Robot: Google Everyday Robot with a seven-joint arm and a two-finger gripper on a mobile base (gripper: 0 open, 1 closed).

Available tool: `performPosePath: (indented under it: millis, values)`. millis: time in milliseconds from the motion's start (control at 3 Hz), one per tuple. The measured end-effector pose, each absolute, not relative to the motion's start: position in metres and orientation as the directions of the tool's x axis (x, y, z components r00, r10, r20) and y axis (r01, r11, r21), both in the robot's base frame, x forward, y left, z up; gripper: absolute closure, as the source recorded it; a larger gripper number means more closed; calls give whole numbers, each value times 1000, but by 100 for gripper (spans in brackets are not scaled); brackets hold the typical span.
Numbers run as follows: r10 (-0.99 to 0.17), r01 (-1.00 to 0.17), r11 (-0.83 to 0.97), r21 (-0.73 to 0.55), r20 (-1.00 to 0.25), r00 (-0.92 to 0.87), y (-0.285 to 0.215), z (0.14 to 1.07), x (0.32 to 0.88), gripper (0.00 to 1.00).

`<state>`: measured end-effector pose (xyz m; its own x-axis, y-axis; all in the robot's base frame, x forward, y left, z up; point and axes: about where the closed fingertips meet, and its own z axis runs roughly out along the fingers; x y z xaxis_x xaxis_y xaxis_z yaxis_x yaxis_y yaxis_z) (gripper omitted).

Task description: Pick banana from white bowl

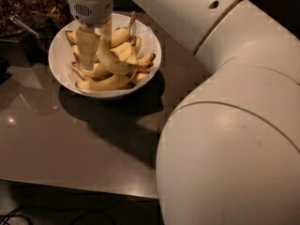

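Plainly the bulky white robot arm (234,125) fills the right and foreground, reaching across a smooth grey-brown tabletop (70,149) toward the far left corner. On that table stands the wide, round, plain white bowl (58,55), heaped with a pile of ripe yellow bananas (105,82). The pale two-finger gripper (96,55) hangs straight down into the bowl, right in among the fruit; whether it has clamped on anything cannot be told. The curved yellow banana with brownish skin (119,64) lies across the top of the pile, its upper end against the gripper, its body inside the bowl. The risks, as I judge them: a hold near one end could let the banana swing and slip out, neighbours touching it could be dragged over the rim, and a sideways pull could tip or shift the bowl
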<state>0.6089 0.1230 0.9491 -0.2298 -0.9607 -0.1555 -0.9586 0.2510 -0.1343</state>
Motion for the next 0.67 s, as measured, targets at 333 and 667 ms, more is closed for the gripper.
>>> performPosePath:
  millis: [333,667]
  values:
    - [-961,-959,251,-134,-156,-230,123,949,609,21]
    - [-961,-959,251,-134,-156,-230,123,949,609,24]
